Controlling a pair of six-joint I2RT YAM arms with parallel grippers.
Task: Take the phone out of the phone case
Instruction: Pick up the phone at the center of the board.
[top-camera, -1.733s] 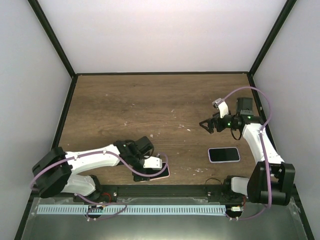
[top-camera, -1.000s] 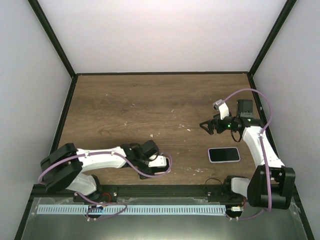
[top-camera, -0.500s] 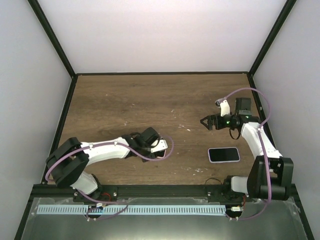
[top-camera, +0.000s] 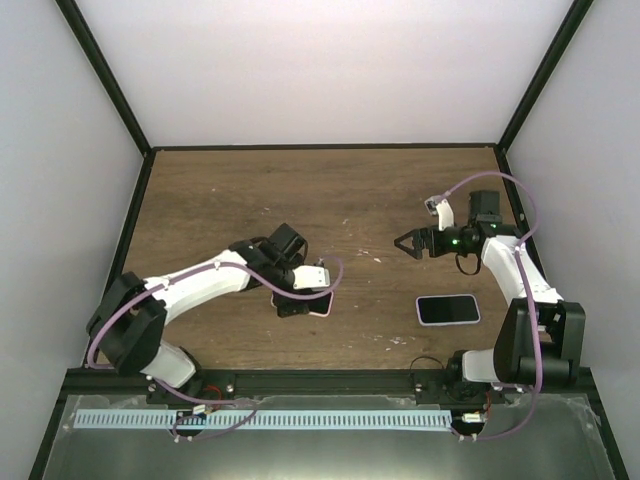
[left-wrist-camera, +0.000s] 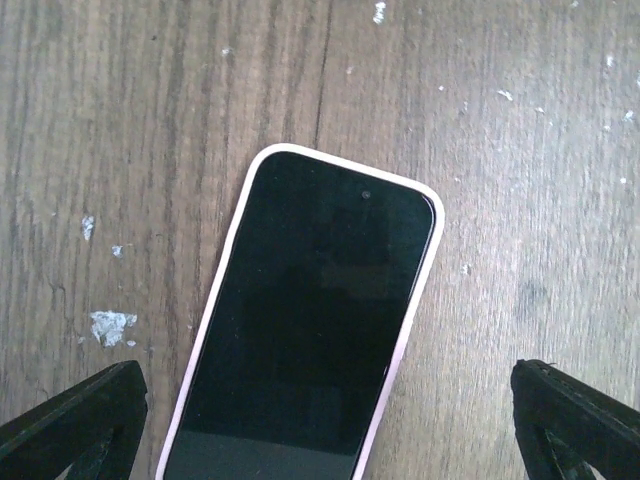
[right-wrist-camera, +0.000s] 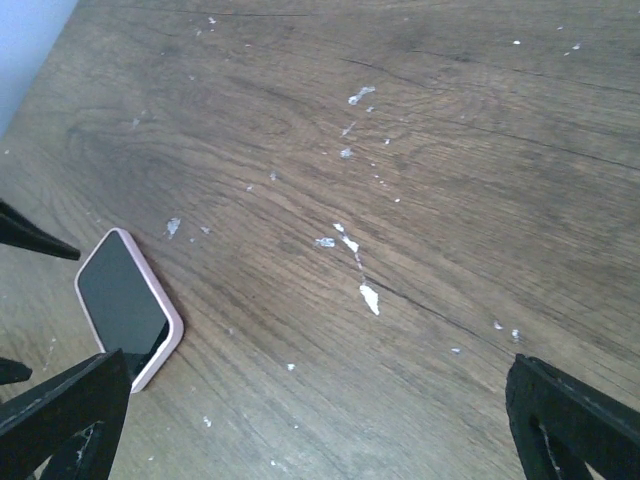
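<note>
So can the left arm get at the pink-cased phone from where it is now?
Likely yes. The left gripper hangs open right above the pink-cased phone, one finger showing to each side of it, and nothing lies on the phone or between it and the jaws.

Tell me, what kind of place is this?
Probably a robot test cell: a wooden tabletop walled by white panels in a black frame, with left arm and right arm bolted at its near edge.

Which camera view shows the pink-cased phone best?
The left wrist view: the pink-cased phone fills the frame, screen up. The right wrist view shows it small, in the lower left corner; the top view shows only part of it.
</note>
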